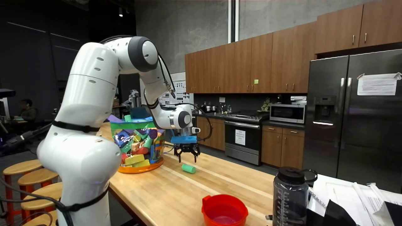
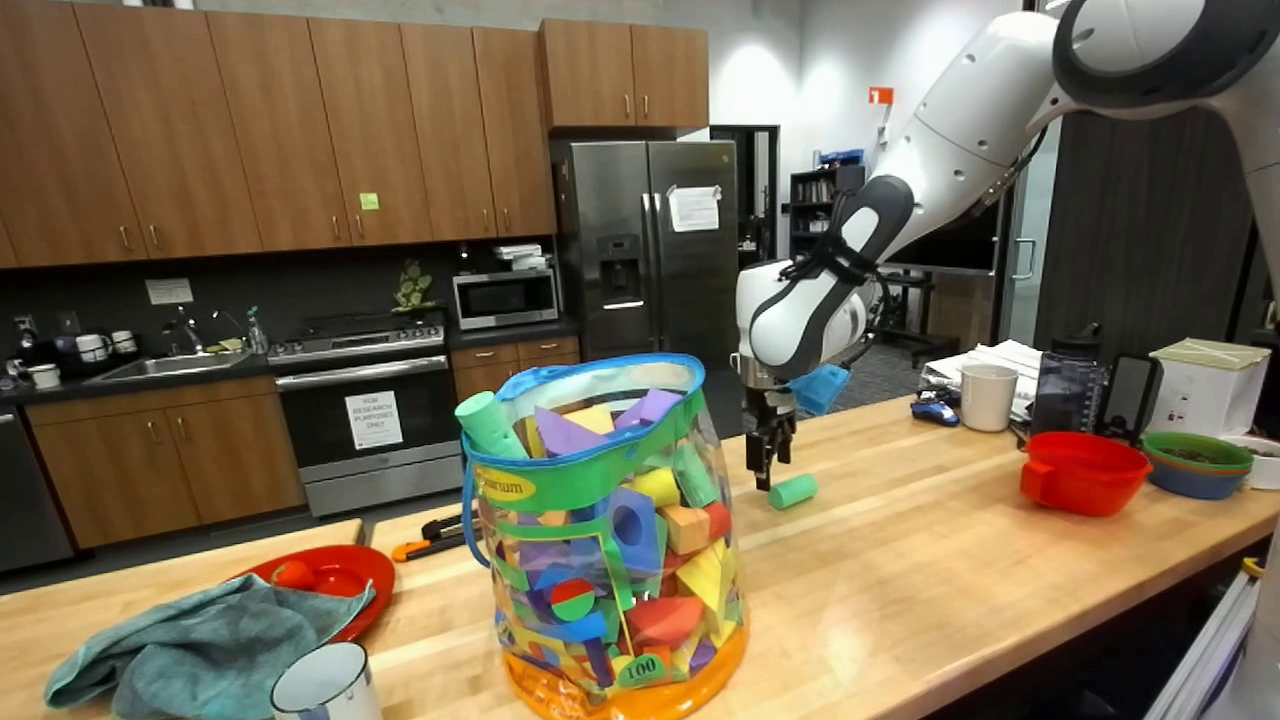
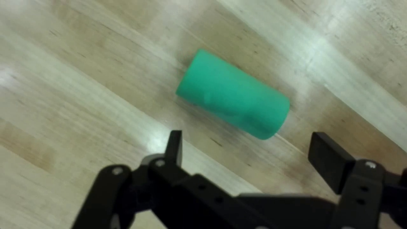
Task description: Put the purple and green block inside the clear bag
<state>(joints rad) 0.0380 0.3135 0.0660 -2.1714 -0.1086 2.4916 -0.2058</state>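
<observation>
A green cylinder block [image 1: 188, 169] lies on its side on the wooden table; it also shows in an exterior view [image 2: 793, 491] and in the wrist view [image 3: 233, 94]. My gripper [image 1: 187, 158] is open and empty just above it, fingers pointing down [image 2: 772, 474]. In the wrist view the spread fingertips [image 3: 246, 136] are apart from the block. The clear bag [image 2: 590, 474] stands upright beside the gripper, open-topped and full of coloured foam blocks; its green band also shows here [image 1: 125, 126]. Purple pieces [image 2: 568, 432] sit in its mouth. No loose purple block shows on the table.
A red bowl [image 1: 224, 208] and a dark water bottle [image 1: 290, 197] stand farther along the table. Near the bag are a red plate [image 2: 345, 575], a teal cloth [image 2: 215, 645], a white mug [image 2: 325, 685] and a black-and-orange tool [image 2: 435, 540].
</observation>
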